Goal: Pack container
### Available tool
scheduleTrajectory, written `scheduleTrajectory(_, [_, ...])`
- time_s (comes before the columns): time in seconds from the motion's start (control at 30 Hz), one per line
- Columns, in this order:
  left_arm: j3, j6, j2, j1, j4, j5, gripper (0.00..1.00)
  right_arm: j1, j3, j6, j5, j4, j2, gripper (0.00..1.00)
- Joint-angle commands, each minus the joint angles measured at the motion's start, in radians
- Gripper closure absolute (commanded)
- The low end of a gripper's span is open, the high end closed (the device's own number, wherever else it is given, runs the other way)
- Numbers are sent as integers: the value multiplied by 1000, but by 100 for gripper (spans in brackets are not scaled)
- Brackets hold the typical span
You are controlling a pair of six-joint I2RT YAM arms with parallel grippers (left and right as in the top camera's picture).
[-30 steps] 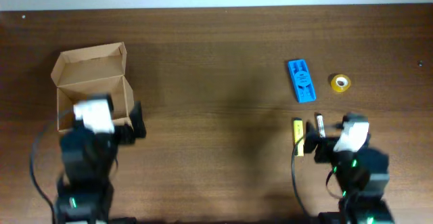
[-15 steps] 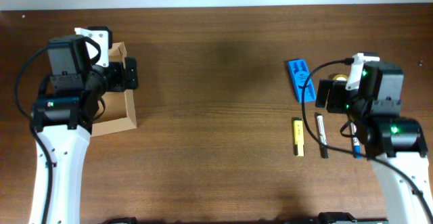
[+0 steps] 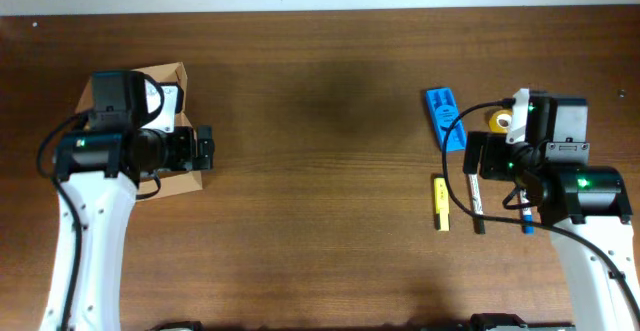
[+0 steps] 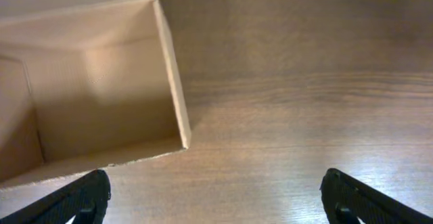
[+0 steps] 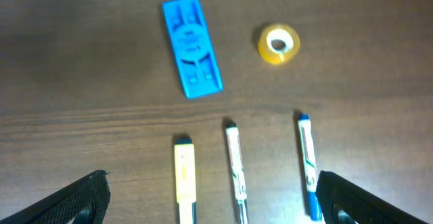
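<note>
- The brown wooden surface (image 3: pixel 320 201) carries everything. The box is at its far left and the loose items at its far right, well apart.
- The container (image 4: pixel 101 116), a plain tan cardboard box, sits open with its flap up. As far as I can see into it, it is empty.
- My left hand (image 4: pixel 216 204) hovers just past the container's corner with its fingers spread wide, holding nothing.
- My right hand (image 5: pixel 213 200) hangs above the loose items, also spread wide and empty. It is by far the nearer hand to them, so I judge the first pick is its job.
- A flat blue plastic piece (image 5: pixel 192 47) lies beyond the pens, slightly tilted.
- A yellow marker (image 5: pixel 184 176), a white pen (image 5: pixel 234 163) and a blue pen (image 5: pixel 306 160) lie side by side between my right fingers. Their long axes run crosswise to my grip, which should suit a pinch.
- A roll of yellow tape (image 5: pixel 278 43) lies flat beside the blue plastic piece.
</note>
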State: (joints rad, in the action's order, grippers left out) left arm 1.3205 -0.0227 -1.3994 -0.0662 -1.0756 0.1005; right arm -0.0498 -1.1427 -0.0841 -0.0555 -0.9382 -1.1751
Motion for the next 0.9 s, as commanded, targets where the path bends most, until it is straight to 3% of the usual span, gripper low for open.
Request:
scheduleTrajectory(0.0, [13,67,-82,-5,-6,-40,4,-60,-21,-70,-37,-9,-33,1])
scheduleTrajectory(0.17, [14,91,-215,-5,-2,-38,11,-208,-24,-90,-3,-4,-96,1])
scheduleTrajectory(0.23, [14,91,-260,-5,6,-37,18,-279,-29,-91,23,11,-126,1])
scheduleTrajectory(0.5, [14,122,-319,-9,110,-49,21,-519,-43,-194,44,84,-198,1])
scheduleTrajectory(0.67, [14,165,-356,-24,149,-48,49,-621,-43,-209,130,82,-203,1])
scheduleTrajectory(0.87, [14,188,-427,-27,160,-46,51,-670,-43,-240,142,82,-203,1])
